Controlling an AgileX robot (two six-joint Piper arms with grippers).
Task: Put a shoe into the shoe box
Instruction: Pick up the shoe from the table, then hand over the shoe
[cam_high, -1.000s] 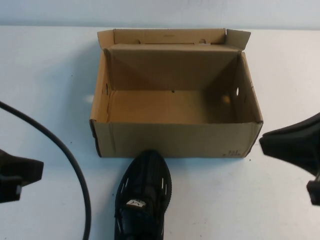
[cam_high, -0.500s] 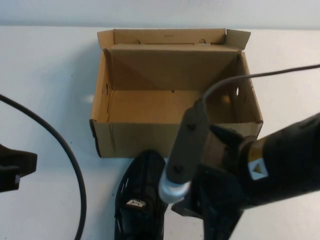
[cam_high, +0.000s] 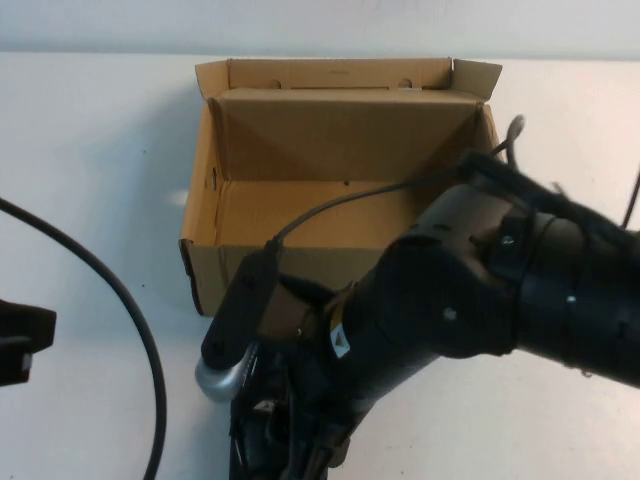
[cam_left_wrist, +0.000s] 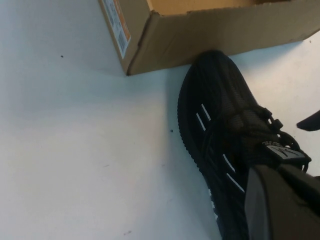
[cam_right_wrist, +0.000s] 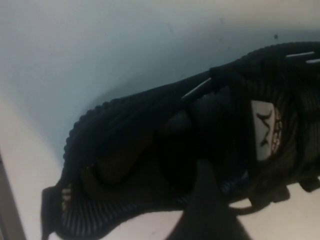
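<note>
The shoe box (cam_high: 205, 200) stands open at the middle back of the table, with its flap lid upright behind it and nothing showing in the part I can see. The shoe (cam_left_wrist: 220, 130), a black sneaker with white dashes, lies on the table with its toe against the box's front wall. My right arm (cam_high: 470, 290) reaches across the box front and hides most of the shoe (cam_high: 250, 445) in the high view. My right gripper (cam_right_wrist: 205, 172) is at the shoe's opening, beside the tongue tag (cam_right_wrist: 265, 130). My left gripper (cam_high: 20, 345) sits at the table's left edge, apart from the shoe.
A black cable (cam_high: 130, 320) curves over the table to the left of the shoe. The box corner with a label (cam_left_wrist: 120, 30) stands just beyond the shoe's toe. Bare white table lies to the left of the shoe.
My right arm has swung in from the right edge, across the box front and down onto the shoe. My left gripper has drifted slightly left. The shoe and box have not moved.
</note>
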